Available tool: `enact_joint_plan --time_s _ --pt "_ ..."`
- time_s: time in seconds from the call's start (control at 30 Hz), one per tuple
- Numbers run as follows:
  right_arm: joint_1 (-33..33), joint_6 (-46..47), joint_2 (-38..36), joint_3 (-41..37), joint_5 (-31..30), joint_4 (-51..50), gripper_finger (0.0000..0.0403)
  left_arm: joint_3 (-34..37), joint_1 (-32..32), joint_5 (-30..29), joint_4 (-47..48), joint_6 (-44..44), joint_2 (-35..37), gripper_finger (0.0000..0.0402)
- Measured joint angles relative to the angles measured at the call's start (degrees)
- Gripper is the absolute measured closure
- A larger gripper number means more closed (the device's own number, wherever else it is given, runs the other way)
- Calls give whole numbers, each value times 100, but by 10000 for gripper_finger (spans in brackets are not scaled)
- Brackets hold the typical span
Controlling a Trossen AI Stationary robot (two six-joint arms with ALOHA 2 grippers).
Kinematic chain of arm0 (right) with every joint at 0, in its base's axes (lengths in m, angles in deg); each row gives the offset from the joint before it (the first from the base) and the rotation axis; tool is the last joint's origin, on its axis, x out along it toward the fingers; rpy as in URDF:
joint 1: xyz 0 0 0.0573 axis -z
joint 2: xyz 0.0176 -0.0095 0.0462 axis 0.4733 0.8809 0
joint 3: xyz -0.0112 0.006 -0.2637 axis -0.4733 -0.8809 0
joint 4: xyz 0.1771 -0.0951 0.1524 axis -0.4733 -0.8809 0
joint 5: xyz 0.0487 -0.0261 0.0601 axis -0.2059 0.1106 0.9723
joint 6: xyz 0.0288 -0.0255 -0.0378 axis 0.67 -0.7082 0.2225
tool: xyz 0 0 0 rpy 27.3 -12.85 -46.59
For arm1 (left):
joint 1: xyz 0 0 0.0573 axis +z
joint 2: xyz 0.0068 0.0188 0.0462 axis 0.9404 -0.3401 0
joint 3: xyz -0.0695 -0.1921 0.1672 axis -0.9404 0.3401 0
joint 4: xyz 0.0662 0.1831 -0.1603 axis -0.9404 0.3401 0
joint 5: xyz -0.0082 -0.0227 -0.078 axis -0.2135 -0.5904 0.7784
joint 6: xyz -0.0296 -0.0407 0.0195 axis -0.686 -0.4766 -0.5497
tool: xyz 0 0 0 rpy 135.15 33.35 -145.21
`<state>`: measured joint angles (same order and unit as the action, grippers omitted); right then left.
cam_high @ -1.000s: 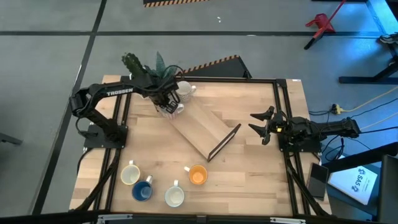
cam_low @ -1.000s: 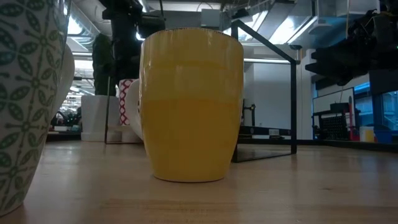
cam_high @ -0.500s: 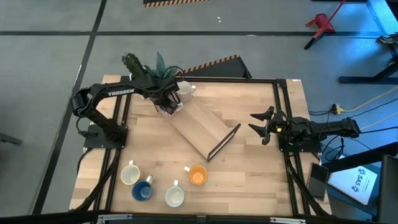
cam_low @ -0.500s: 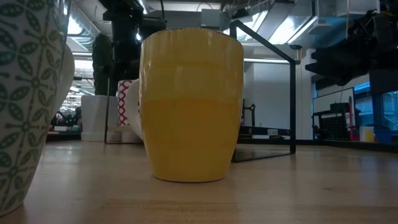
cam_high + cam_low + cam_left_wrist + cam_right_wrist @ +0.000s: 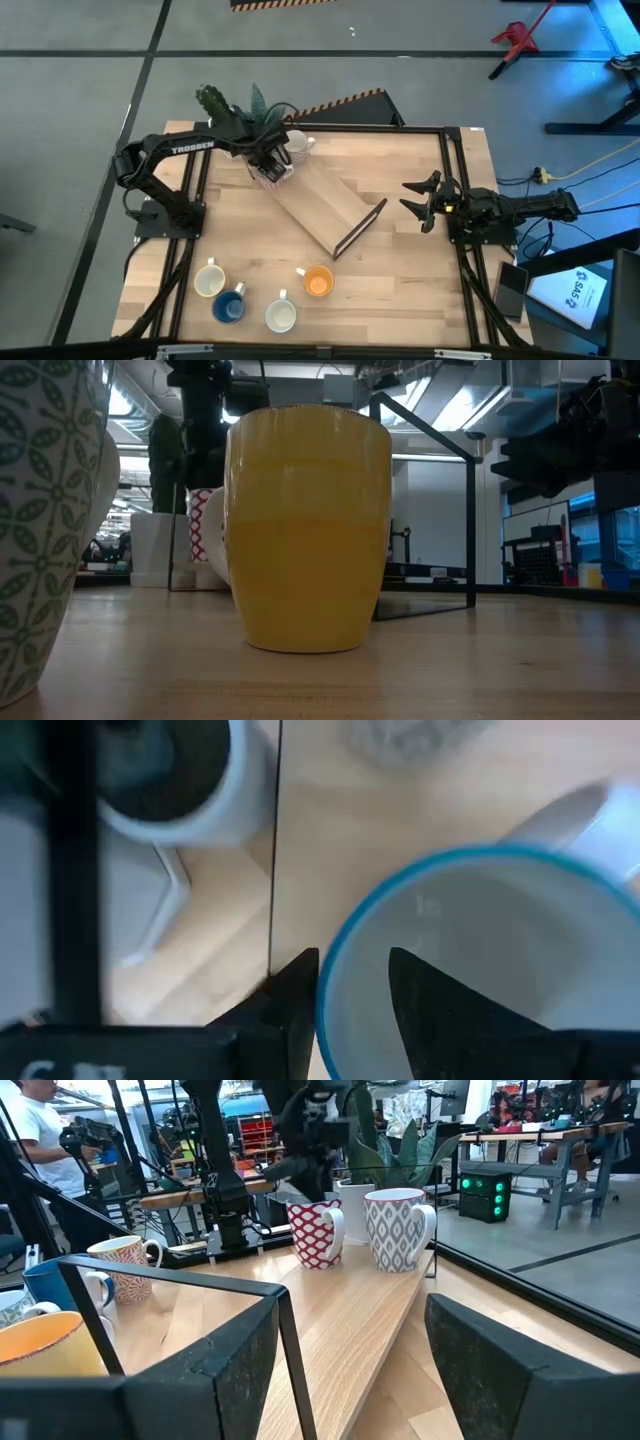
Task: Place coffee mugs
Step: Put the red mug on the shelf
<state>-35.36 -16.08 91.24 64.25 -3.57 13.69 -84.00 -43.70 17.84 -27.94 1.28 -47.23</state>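
My left gripper point(image 5: 268, 163) is part open at a white mug with a red pattern point(image 5: 315, 1232) at the far end of the wooden tray point(image 5: 330, 205). A grey-patterned mug point(image 5: 398, 1228) stands on the tray beside it. Four more mugs stand on their bases at the table's near left: a white one point(image 5: 208, 280), a blue one point(image 5: 229, 305), another white one point(image 5: 281, 315) and an orange one point(image 5: 318, 282). My right gripper point(image 5: 415, 204) is open and empty at the table's right side, level, pointing at the tray. My left gripper has let go of the red-patterned mug, its fingers still astride the rim point(image 5: 328, 982), on the side away from the handle point(image 5: 590, 815). One finger point(image 5: 425, 1005) is inside the mug and one point(image 5: 298, 995) outside. The fingers come from above, pointing down. The mug is upright, and its base looks to be on the tray point(image 5: 318, 1266).
White pots with green plants point(image 5: 235, 108) stand just beyond the tray's far end, close to my left gripper. A black frame point(image 5: 360, 230) stands up from the tray's near end. Bare table lies between the tray and the near mugs.
My left gripper has opened a little and let go of the red-patterned mug, which stays upright.
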Motion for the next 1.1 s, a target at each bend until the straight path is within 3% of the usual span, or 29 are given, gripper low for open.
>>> enact_joint_plan --time_s 0.43,0.57,0.7,0.77,0.87,1.1 --pt "0 0 0 0 0 -2 162 -1160 -155 -57 658 205 0 288" --pt "0 0 0 0 0 -2 162 -1751 -552 303 688 334 0 314" --pt "0 0 0 0 0 -2 162 -2088 -1239 777 566 337 11 366" --pt "0 0 0 0 2 -2 162 -2056 -1681 688 577 298 11 391" --pt "0 0 0 0 2 -1 162 -1792 -2130 572 602 36 11 398" --pt "0 6 0 0 2 -2 162 -809 -2429 -341 363 -354 7 401"
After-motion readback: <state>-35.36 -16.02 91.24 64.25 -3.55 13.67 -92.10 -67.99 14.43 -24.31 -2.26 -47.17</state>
